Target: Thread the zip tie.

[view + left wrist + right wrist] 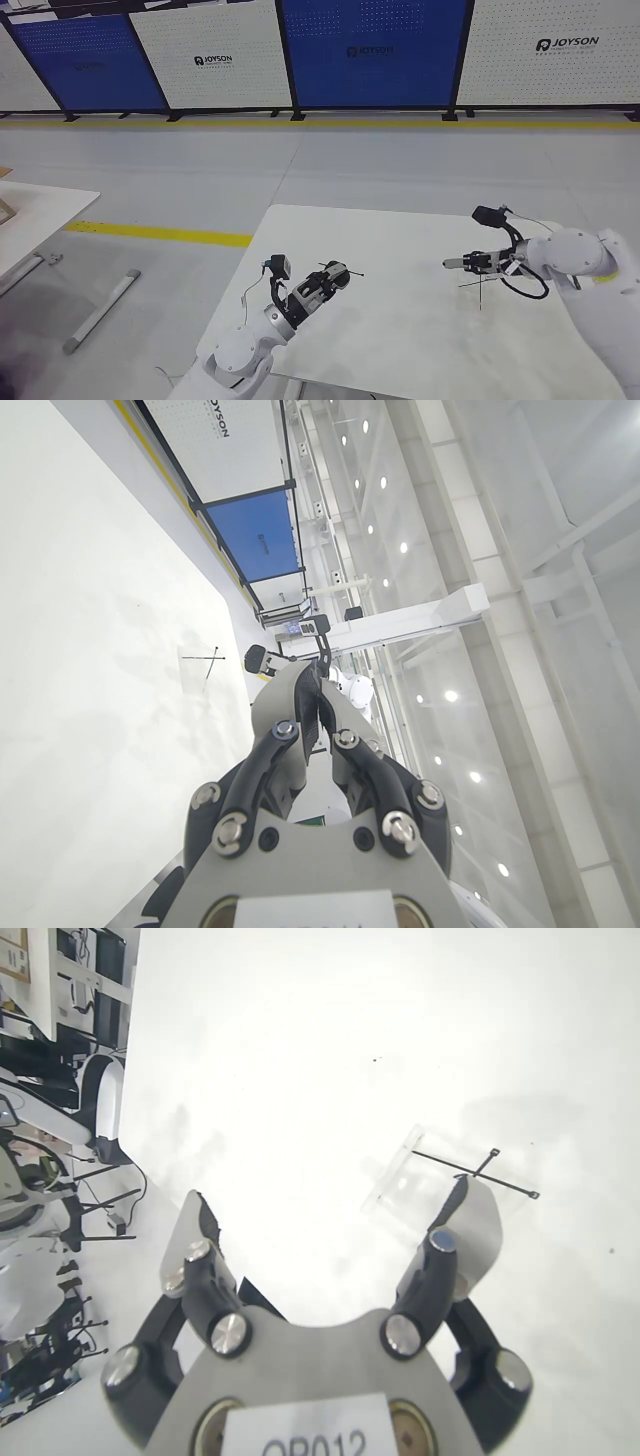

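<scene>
Two black zip ties (475, 1173) lie crossed on a clear plastic sheet (415, 1188) on the white table (400, 340). In the top view these zip ties (480, 286) are on the right side of the table. My right gripper (332, 1193) is open and empty just above the table, one fingertip (462, 1185) close to the crossing. My left gripper (335, 274) is held over the table's left part, its fingers (310, 695) pressed together. A thin black zip tie (352, 271) sticks out from its tip. The crossed zip ties (210, 660) lie far to the right of it.
The table's left edge (235, 290) lies close to my left arm. Beyond the table is grey floor with a yellow line (160, 233). A second white table (40, 215) stands far left. Blue and white partitions (370, 50) line the back.
</scene>
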Tool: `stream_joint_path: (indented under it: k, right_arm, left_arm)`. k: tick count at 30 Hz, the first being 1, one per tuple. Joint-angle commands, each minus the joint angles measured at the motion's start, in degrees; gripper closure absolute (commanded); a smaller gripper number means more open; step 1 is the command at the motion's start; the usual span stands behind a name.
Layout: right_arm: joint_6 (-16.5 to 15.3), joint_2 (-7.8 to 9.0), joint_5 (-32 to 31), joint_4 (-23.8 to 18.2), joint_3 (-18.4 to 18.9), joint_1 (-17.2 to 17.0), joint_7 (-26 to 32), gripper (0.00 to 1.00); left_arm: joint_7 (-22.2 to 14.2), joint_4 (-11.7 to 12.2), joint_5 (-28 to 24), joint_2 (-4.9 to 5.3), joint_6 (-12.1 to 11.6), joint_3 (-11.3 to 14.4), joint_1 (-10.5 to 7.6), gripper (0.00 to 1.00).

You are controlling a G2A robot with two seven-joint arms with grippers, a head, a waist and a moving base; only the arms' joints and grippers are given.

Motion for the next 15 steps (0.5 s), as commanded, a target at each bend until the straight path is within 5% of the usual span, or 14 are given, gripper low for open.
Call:
stream_joint_path:
  k: [1, 5, 15]
  right_arm:
    - [2.92, -0.15, -1.94, 0.25, -1.01, 0.32, 0.67, 0.00]
    - [6.51, -0.97, -4.50, 1.94, -4.01, 2.85, 3.10, 0.00]
    - [5.71, -1.27, -3.21, 2.48, -4.54, 2.49, 2.56, 0.00]
  left_arm:
    - [0.00, 0.00, 0.00, 0.00, 0.00, 0.00, 0.00, 1.00]
    - [0.00, 0.00, 0.00, 0.00, 0.00, 0.00, 0.00, 1.00]
    - [0.00, 0.00, 0.00, 0.00, 0.00, 0.00, 0.00, 1.00]
